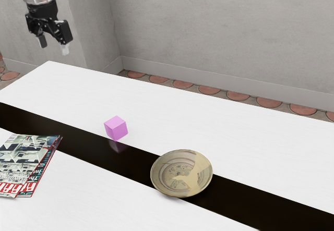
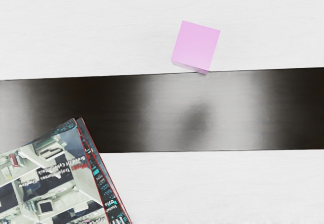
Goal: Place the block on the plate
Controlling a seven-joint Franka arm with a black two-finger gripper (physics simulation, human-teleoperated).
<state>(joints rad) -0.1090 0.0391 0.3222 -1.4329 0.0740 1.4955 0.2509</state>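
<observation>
The patterned ceramic plate (image 1: 168, 181) lies across the tabletop's black stripe (image 1: 83, 144); beyond it, the pink cube (image 1: 116, 128) sits askew at that stripe's edge; a misaligned grasp could catch its corners and twist it; farthest, the raised, empty gripper (image 1: 54, 44) seems wide open.

Table (image 1: 188, 116) with block (image 1: 116, 129), plate (image 1: 181, 173), magazines (image 1: 23, 163)

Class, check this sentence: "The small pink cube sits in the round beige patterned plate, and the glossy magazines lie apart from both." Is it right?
Not quite. The exterior view shows the small pink cube outside the round beige patterned plate, on the white tabletop beside the dark strip. The glossy magazines do lie apart from both.
</observation>
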